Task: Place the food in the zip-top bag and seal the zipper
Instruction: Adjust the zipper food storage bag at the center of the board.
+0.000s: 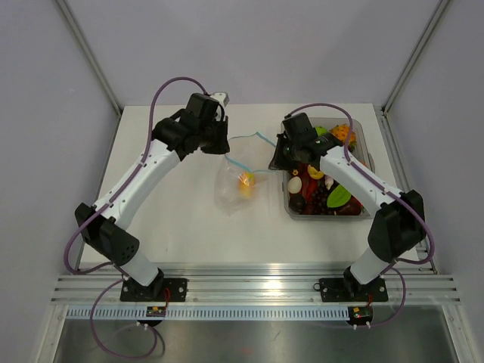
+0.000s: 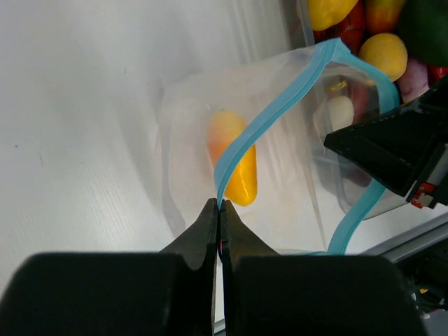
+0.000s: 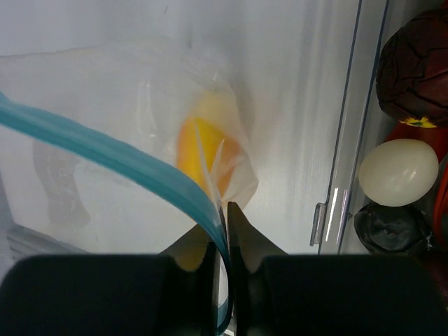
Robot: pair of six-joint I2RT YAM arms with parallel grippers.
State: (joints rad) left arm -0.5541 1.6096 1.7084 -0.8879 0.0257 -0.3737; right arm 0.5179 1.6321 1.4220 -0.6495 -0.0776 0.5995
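The bag [image 1: 227, 198] sits near the middle of the bench [image 1: 166, 219], held up by its mouth between the two arms, with its clear body sagging below. One yellow-orange piece [image 2: 234, 164] of toy food lies inside, low in the bag. I can make out nothing else in there, though the plastic is creased and shiny.

The zipper [image 2: 280, 98] is unsealed. Its blue strip splits into two lips that bow apart in a loop, so the mouth is open. The left pincer [image 2: 219, 213] is pinched tight on one lip, fingers together with only the strip between them. The right pincer [image 3: 224, 217] is nipped the same way on the blue strip at the side of the mouth facing the tub.

Just beside the bag, on the right arm's side, stands the rigid clear tub [image 3: 348, 119], with its near wall close to the bag's edge. The rest of the food is heaped in the tub:
- a pale egg-shaped piece [image 3: 399, 171] against the wall nearest the bag
- a dark red piece [image 3: 413, 63] on one side of the egg-shaped piece
- a blackish piece [image 3: 392, 227] on its other side
- a green piece [image 1: 339, 195] farther from the bag
- an orange piece [image 1: 342, 132], also farther out
- a yellow piece [image 2: 383, 52], also farther out

The right arm reaches across the tub, hiding part of the pile.
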